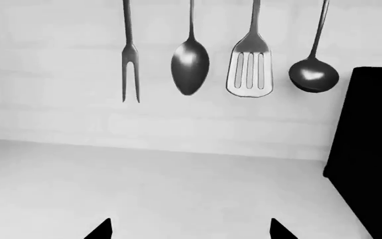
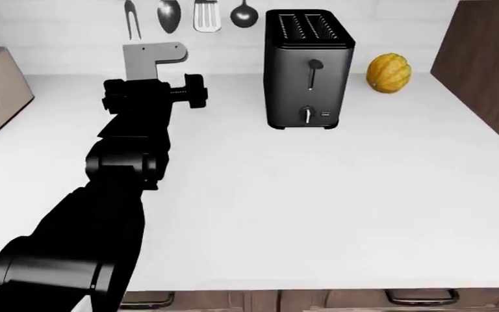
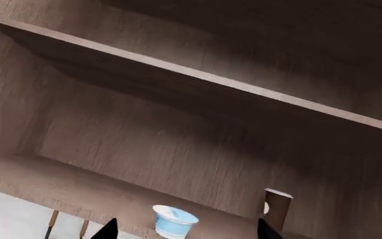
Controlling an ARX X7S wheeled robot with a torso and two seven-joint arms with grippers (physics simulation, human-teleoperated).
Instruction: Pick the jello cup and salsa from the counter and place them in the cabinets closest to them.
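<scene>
A: Largest first. Counter [image 2: 319, 195], white, spanning the head view above brown drawer fronts. Cabinet interior [image 3: 144, 144], brown wood, with one shelf [image 3: 198, 79] across it, filling the right wrist view.

B: Next. Left arm [image 2: 119, 182], black, stretched over the counter toward the back wall. Toaster [image 2: 308, 68], black, upright near the wall. Gourd [image 2: 388, 73], yellow-orange, just beside the toaster, apart from it.

A: Smaller. Four utensils on the wall: fork [image 1: 131, 55], spoon [image 1: 190, 59], slotted turner [image 1: 249, 64], ladle [image 1: 313, 72].

B: Jello cup [image 3: 173, 221], pale blue, upright on the cabinet floor near its front edge. Small brown cylinder [image 3: 277, 206] farther along, apart from the cup.

A: Grippers. Left gripper [image 1: 189, 230]: tips spread wide, nothing between. Right gripper [image 3: 185, 230]: tips parted, either side of the cup; contact impossible to tell.

B: Salsa: not seen anywhere.
</scene>
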